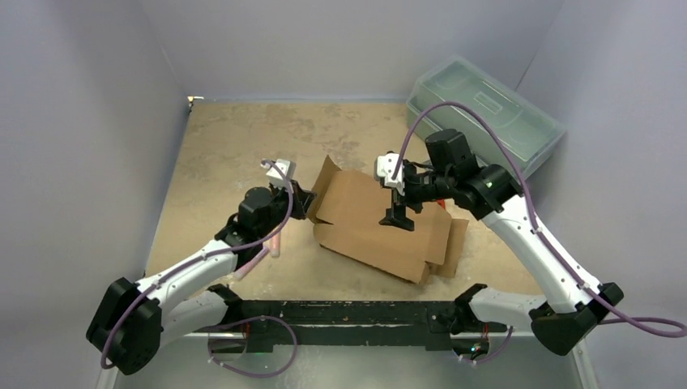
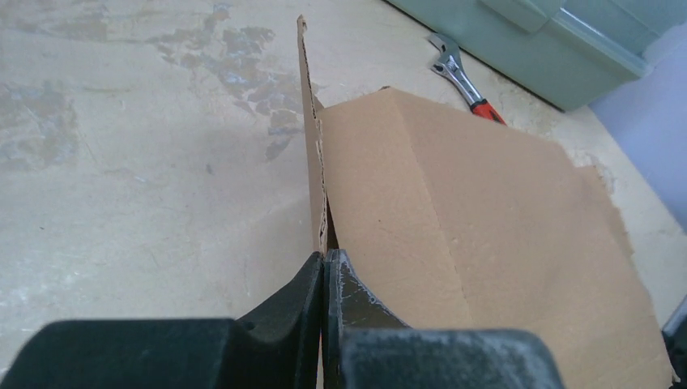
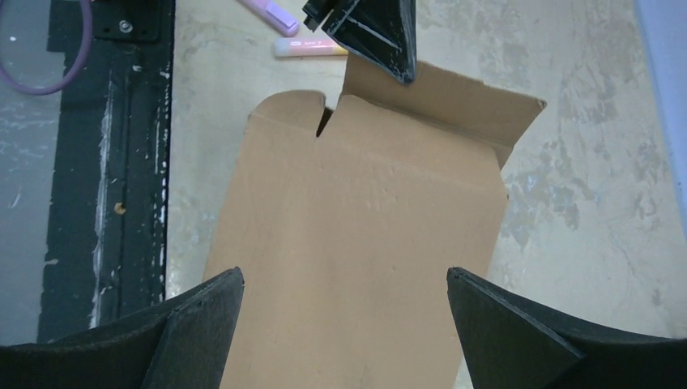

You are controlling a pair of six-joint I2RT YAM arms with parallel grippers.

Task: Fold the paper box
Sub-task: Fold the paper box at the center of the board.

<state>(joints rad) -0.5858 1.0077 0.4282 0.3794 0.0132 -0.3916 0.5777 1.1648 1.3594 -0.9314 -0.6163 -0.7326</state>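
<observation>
The paper box [image 1: 369, 227] is a brown cardboard sheet lying mostly flat in the middle of the table, with its left flap standing up. My left gripper [image 1: 305, 203] is shut on that raised flap's edge; in the left wrist view the jaws [image 2: 326, 261] are pinched together on the cardboard [image 2: 478, 235]. My right gripper [image 1: 398, 217] hangs open over the sheet's middle. In the right wrist view its fingertips [image 3: 344, 275] are spread wide above the panel [image 3: 356, 203], holding nothing. The left gripper's fingers [image 3: 381, 36] show at the flap there.
A translucent grey-green toolbox [image 1: 486, 113] stands at the back right. A wrench with a red handle [image 2: 458, 77] lies in front of it. A pink marker [image 3: 312, 47] and a purple pen [image 3: 271, 14] lie near the black base rail [image 1: 340, 312].
</observation>
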